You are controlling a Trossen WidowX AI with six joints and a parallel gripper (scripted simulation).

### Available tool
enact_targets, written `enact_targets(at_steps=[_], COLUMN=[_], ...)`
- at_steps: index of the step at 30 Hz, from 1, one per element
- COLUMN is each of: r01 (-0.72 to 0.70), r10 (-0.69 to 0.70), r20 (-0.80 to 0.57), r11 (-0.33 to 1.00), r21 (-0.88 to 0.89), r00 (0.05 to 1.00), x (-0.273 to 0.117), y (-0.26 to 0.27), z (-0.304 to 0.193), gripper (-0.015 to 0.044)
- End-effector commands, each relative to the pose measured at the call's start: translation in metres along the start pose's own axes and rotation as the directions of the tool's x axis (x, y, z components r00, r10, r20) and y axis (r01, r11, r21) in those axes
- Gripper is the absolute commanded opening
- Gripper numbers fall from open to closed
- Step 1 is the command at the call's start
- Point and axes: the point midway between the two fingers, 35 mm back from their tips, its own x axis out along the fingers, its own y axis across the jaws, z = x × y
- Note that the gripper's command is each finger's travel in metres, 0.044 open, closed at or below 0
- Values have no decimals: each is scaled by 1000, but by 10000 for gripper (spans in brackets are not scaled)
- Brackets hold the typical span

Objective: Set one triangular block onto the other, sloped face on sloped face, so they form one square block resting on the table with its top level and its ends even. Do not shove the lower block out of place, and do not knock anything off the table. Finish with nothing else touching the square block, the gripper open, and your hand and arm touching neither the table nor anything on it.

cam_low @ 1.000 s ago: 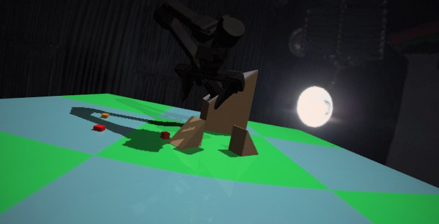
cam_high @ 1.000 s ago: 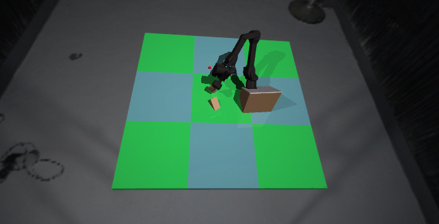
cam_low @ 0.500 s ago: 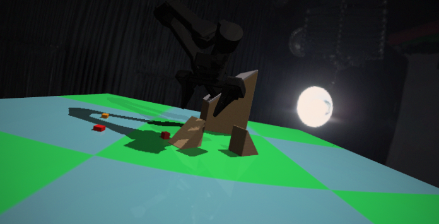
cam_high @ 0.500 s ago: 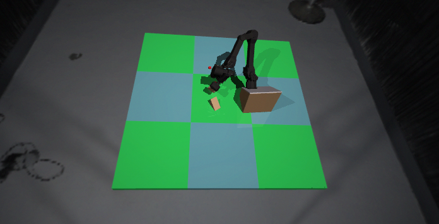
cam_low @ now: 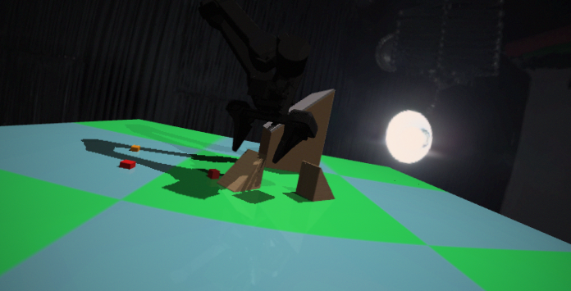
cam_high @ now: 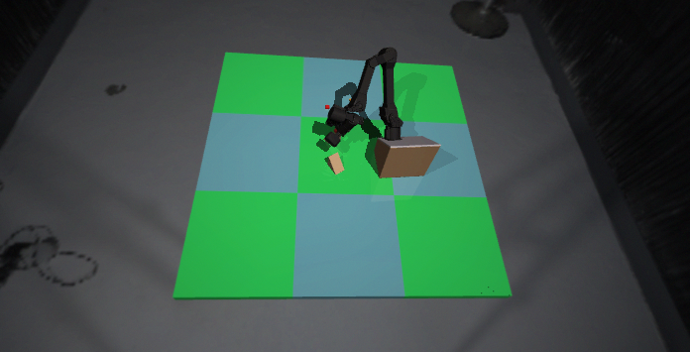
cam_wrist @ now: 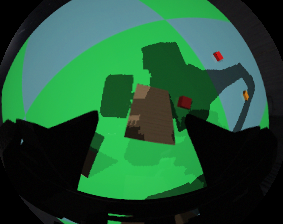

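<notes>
One wooden triangular block (cam_low: 242,175) (cam_wrist: 153,117) rests on the table under the hand, its slope facing up; in the top view the arm hides it. The other triangular block (cam_high: 336,163) (cam_low: 313,183) stands apart from it on the centre green square, and the left finger hides most of it in the wrist view. My gripper (cam_low: 255,156) (cam_wrist: 143,116) is wide open and empty, pointing down over the first block. In the wrist view that block shows between the two fingertips, turned slightly; whether a finger touches it I cannot tell.
A dark red cube (cam_low: 213,174) (cam_wrist: 184,102) lies close beside the first block, near the right fingertip in the wrist view. A second red piece (cam_high: 327,107) (cam_low: 127,164) (cam_wrist: 218,56) and an orange piece (cam_low: 135,148) (cam_wrist: 246,95) lie farther off. A large wooden slant-sided body (cam_high: 408,161) stands by the arm's base.
</notes>
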Motion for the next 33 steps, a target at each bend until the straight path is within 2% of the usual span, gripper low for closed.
enact_targets(at_steps=[1, 30, 33], r01=[9, 82, 82], r10=[-9, -83, -83], r20=[-4, 4, 4], r11=[1000, 987, 987], r21=[12, 137, 137], r00=[1000, 997, 997], x=[7, 47, 47], y=[0, -10, -10], z=[-4, -19, -19], gripper=[440, 440, 361])
